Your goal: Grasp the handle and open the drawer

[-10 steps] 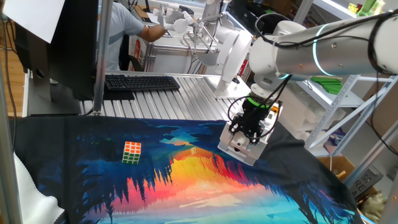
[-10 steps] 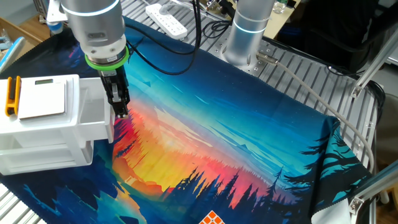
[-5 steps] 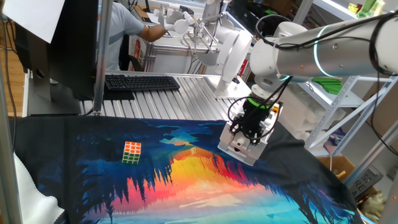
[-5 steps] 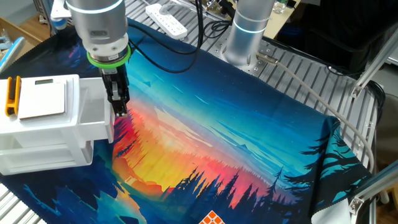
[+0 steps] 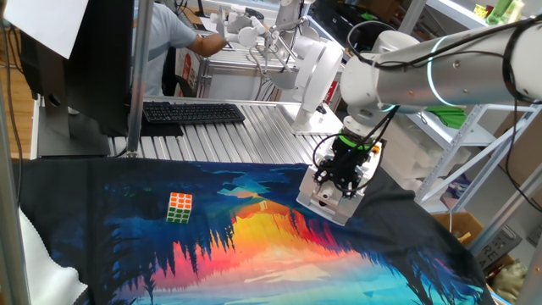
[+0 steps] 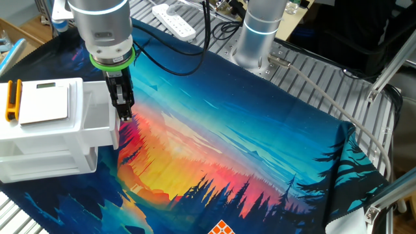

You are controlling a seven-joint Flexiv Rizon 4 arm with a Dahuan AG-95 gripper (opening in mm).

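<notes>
one arm: a white flexiv arm enters from the upper right of one fixed view and from the top left of the other, its wrist pointing down
gripper: the gripper (image 6: pixel 125 116) (image 5: pixel 329 183) is black, below a green ring, at the front face of the drawer; its fingers look close together at the spot where the handle would be, but whether they are clamped on it cannot be told
drawer: the drawer (image 6: pixel 49 127) (image 5: pixel 330 197) is a small white boxy unit at the left edge of the other fixed view and right of centre in one fixed view; an upper tray stands out a little from the body towards the gripper
handle: hidden behind the fingertips in both views, not visible
top of the unit: a flat white device (image 6: pixel 43 101) with a small display lies on top, with an orange piece (image 6: pixel 11 99) just beside it
mat: a colourful mat (image 6: pixel 247 149) (image 5: pixel 254 246) with a sunset and dark trees covers the table; the drawer stands on it
cube: a multicoloured puzzle cube (image 5: pixel 179 207) (image 6: pixel 222 228) sits on the mat, well apart from the drawer, left of centre in one fixed view and at the bottom edge of the other
background: a black keyboard (image 5: pixel 193 112) lies on the metal table (image 5: pixel 254 135) in the upper left of one fixed view; a white power strip (image 6: pixel 174 19) lies at the top of the other
</notes>
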